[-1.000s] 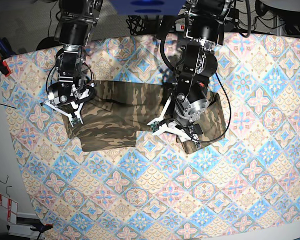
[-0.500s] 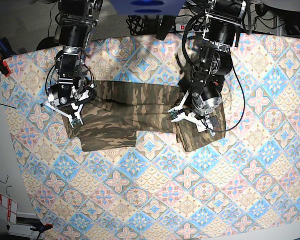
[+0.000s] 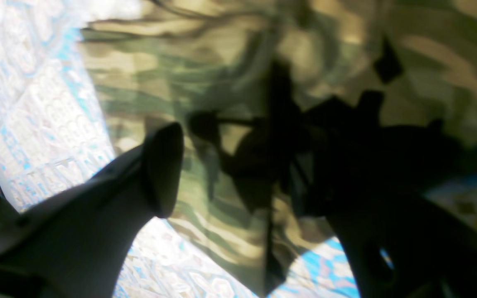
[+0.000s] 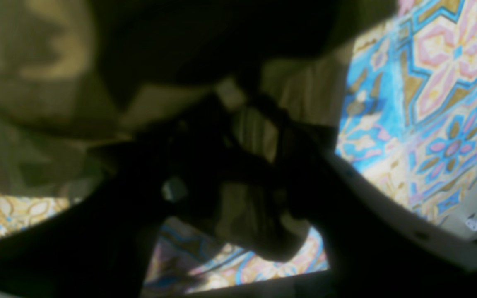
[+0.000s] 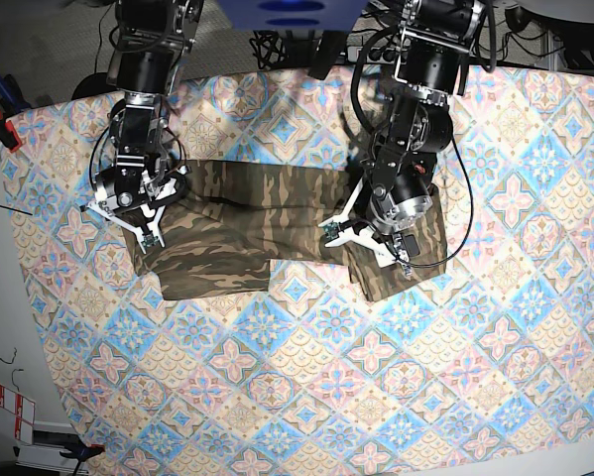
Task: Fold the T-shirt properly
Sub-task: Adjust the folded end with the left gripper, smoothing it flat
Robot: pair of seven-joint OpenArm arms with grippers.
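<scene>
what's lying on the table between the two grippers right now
In the base view, only the camouflage T-shirt spans the stretch from the right gripper to the left gripper, spread over the patterned tablecloth; nothing else lies there.

I note the left hand (image 5: pixel 359 240) has travelled from the shirt's (image 5: pixel 247 223) lower middle edge out toward its own side, then partway back, and now sits over the folded sleeve end. Its fingers (image 3: pixel 162 167) have spread wider than a second ago. The sleeve end lies about as wide as before.
</scene>
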